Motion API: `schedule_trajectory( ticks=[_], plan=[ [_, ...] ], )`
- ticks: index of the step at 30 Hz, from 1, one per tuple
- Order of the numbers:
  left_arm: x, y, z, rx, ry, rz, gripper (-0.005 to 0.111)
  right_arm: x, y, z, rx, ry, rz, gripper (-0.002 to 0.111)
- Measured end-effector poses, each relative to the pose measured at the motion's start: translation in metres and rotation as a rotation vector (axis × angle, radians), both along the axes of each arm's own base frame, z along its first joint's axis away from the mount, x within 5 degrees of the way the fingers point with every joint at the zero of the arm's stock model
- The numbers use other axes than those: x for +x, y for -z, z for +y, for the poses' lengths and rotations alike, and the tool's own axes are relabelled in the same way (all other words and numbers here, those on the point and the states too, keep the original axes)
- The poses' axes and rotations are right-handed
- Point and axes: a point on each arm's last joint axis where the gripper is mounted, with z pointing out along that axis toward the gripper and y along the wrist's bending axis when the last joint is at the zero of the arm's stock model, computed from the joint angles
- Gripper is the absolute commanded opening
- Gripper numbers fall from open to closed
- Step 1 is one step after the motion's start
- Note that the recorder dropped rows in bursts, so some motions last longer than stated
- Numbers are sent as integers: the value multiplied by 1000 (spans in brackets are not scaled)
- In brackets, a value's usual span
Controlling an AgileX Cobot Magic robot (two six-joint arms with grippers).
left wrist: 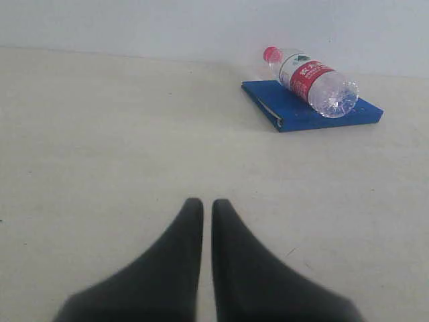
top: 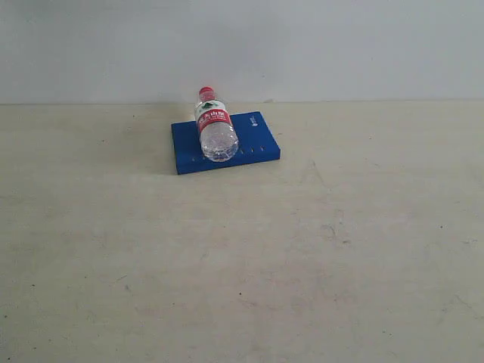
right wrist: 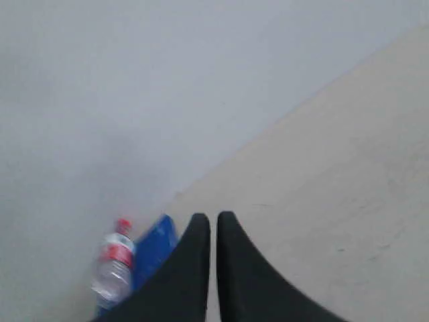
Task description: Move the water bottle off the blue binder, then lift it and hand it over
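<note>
The left gripper (left wrist: 207, 205) has its two dark fingers pressed almost together, with only a thin slit between them and nothing held. It hangs over bare bench (top: 242, 272), well short of the work. The right gripper (right wrist: 213, 219) is the same, with fingers drawn together and empty, and it also sits well apart from the goal. Neither arm shows in the exterior view. Out ahead of both, toward the far edge of the bench where it meets the pale wall (top: 242, 45), lies the blue binder (top: 257, 141), flat on the bench and a little to the left of the middle of that edge. The water bottle (top: 215, 125) rests on its side on top of the binder. Its long axis runs roughly from the far edge toward the near edge. The red cap points at the wall and sticks out past the binder's far side, and the clear base faces the near edge. From the left wrist the bottle (left wrist: 312, 83) and binder (left wrist: 298, 113) show large and sharp, ahead and off to one side. From the right wrist the bottle (right wrist: 114, 272) and binder (right wrist: 153, 249) are smaller and blurred. I judge the left arm the nearer one. A grip would need the fingers spread first and set across the bottle's barrel, squarely crossing that long axis.
</note>
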Motion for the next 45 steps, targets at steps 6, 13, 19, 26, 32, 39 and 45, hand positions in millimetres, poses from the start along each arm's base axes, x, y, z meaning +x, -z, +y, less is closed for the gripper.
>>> schedule_trajectory(
  ticks=[6,13,19,26,32,39,45],
  plan=[
    [0,0,0,0,0,0,5,0,-4,-2,240,20,-49,0],
    [0,0,0,0,0,0,5,0,1,4,412,-29,27,0],
    [0,0,0,0,0,0,5,0,1,5,447,-29,30,0],
    [0,0,0,0,0,0,5,0,-2,1,434,-1,-17,0],
    [0,0,0,0,0,0,5,0,-1,2,459,-9,-5,0],
    [0,0,0,0,0,0,5,-8,-13,19,237,-188,120,0],
    [0,0,0,0,0,0,5,-25,-105,12,-116,-101,-245,0]
  ],
)
